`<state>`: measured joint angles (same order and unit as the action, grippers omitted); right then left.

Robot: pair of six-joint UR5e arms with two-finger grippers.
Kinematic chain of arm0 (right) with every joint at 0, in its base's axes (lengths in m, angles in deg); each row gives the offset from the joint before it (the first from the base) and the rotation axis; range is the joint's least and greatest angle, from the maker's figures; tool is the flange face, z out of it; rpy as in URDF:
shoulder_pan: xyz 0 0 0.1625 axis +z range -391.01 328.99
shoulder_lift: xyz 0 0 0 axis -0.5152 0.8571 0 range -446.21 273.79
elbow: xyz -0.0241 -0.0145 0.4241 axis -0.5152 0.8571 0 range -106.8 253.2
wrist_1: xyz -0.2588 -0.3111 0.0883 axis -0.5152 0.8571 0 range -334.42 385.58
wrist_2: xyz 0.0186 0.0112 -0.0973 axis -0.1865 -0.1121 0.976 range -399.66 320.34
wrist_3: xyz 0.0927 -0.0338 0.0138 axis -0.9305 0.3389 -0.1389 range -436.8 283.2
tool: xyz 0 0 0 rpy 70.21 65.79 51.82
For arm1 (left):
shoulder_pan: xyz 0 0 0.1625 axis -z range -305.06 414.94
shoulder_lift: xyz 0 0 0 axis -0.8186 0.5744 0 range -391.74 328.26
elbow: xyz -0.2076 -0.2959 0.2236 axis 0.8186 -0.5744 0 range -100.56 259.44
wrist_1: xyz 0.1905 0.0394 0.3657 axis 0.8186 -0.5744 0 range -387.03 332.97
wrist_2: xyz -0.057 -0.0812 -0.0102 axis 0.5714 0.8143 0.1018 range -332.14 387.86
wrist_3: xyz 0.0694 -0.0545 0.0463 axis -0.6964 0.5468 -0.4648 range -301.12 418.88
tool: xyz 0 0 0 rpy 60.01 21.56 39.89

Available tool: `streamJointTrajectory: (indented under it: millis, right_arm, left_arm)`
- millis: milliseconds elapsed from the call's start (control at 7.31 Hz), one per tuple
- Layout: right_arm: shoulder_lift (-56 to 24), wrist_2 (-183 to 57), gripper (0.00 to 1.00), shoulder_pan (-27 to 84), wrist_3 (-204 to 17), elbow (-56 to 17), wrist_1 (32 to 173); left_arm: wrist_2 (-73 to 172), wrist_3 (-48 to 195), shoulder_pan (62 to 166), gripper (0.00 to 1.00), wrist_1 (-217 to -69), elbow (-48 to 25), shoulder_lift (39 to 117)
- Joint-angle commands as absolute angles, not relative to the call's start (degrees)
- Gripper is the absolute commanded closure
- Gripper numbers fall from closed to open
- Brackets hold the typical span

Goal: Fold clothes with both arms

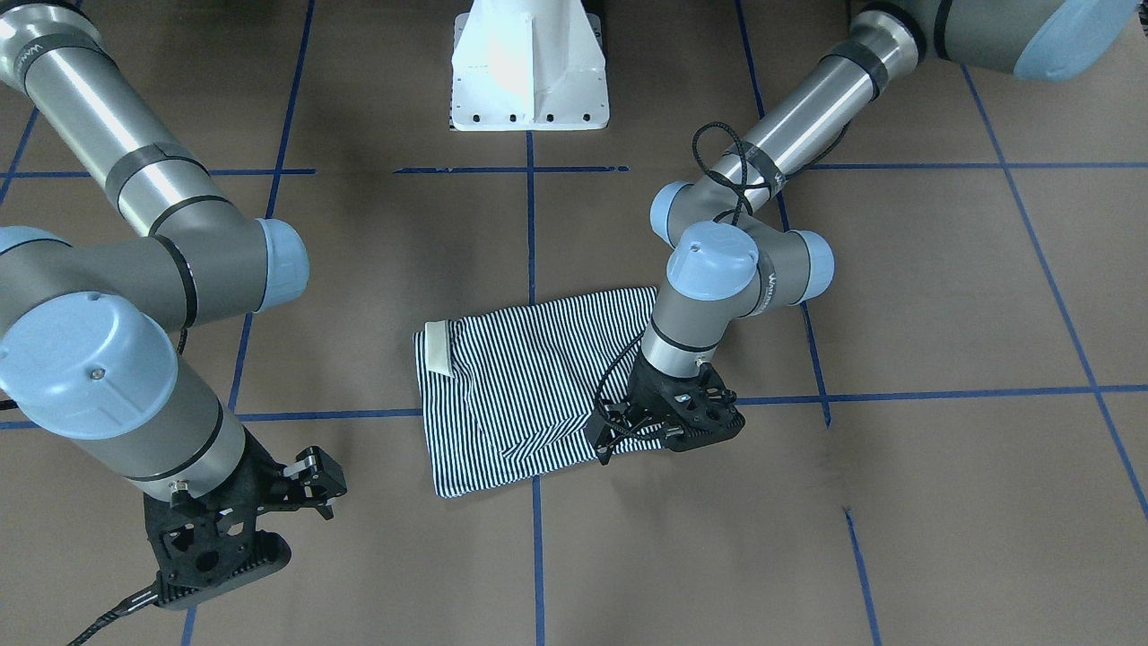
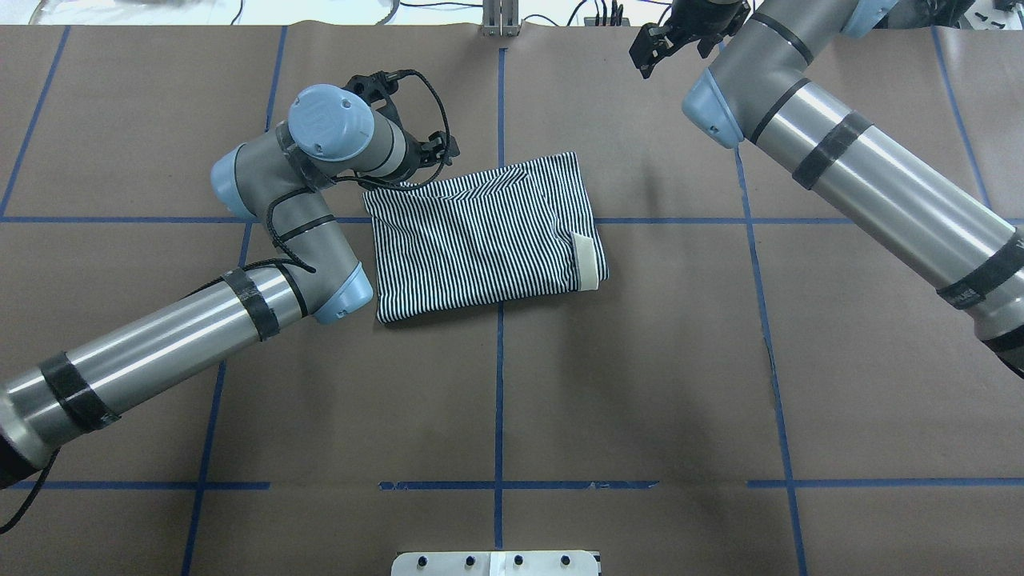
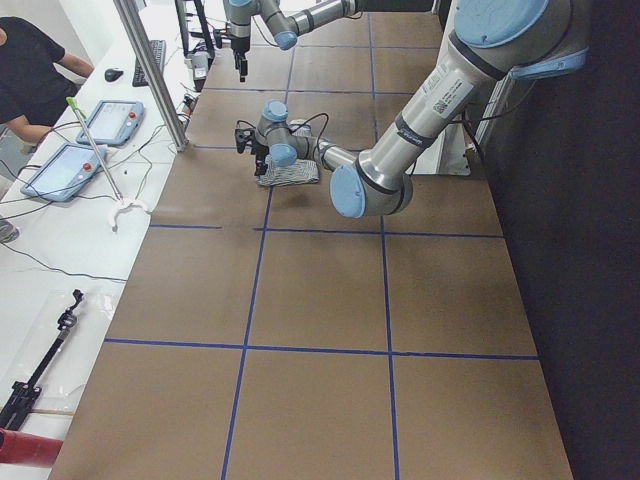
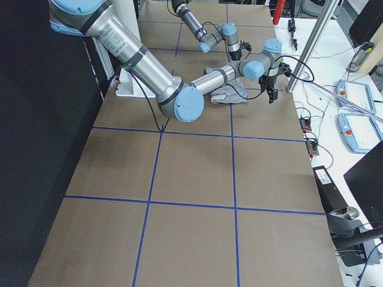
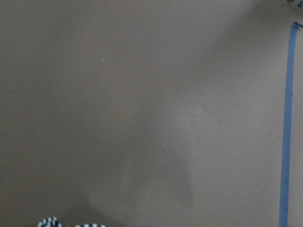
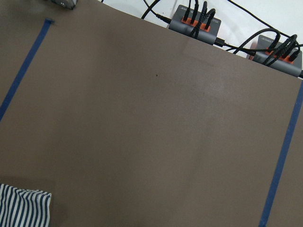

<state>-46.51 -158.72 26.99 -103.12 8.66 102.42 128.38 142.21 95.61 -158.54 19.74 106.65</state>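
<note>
The striped polo shirt point(image 1: 529, 386) is lying folded into a neat rectangle in the middle of the brown table point(image 1: 942, 296). It is sitting across one of the blue tape lines point(image 1: 942, 393), and its cream collar point(image 1: 439, 350) is showing at the left end in the front-facing view.

The left arm point(image 1: 798, 99) is reaching down from the upper right of that view. The left gripper point(image 1: 614, 435) is pressing in at the shirt's lower right corner, right against the cloth. I cannot tell whether it is pinching the fabric or only touching it, since the wrist is blocking the fingers. Its wrist camera is catching just a sliver of stripes point(image 5: 49, 222) at the bottom left edge.

The right arm point(image 1: 117, 170) is filling the left side of the view. The right gripper point(image 1: 321, 489) is hanging at the lower left, well apart from the shirt and carrying nothing. Its jaws are parted.

The white pedestal point(image 1: 529, 72) is standing at the top centre.
</note>
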Motion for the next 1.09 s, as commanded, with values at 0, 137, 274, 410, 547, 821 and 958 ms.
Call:
streamJointTrajectory:
  millis: [0,137,274,410,547,821,958]
  right_arm:
    - [-45.78,-161.19,0.0,28.92,-103.17,8.25,102.74]
    - [-42.47,-162.69,0.0,29.98,-103.17,5.73,102.74]
    - [-40.61,-163.31,0.0,31.9,-103.08,4.57,103.0]
    - [-38.42,-165.41,0.0,34.44,-102.56,3.08,105.44]
    - [-35.26,-167.34,0.0,37.77,-100.21,0.54,107.82]
    - [-31.56,-171.92,0.0,45.33,-87.6,-0.1,115.1]
    - [-29.1,-171.93,0.0,48.06,-82.74,-0.71,117.4]
  left_arm:
    - [128.05,139.05,97.12,0.0,-159.04,20.3,107.92]
    - [128.58,136.68,99.04,0.0,-159.04,19.95,107.92]
    - [132.84,134.4,101.85,0.0,-158.34,19.51,107.66]
    - [138.11,131.77,105.36,0.0,-157.38,15.94,105.13]
    - [140.25,126.87,108.09,0.0,-153.8,8.16,99.11]
    - [140.8,113.96,112.93,0.0,-144.57,-5.75,89.68]
    - [141.06,110.07,114.78,0.0,-140.88,-12.42,84.16]
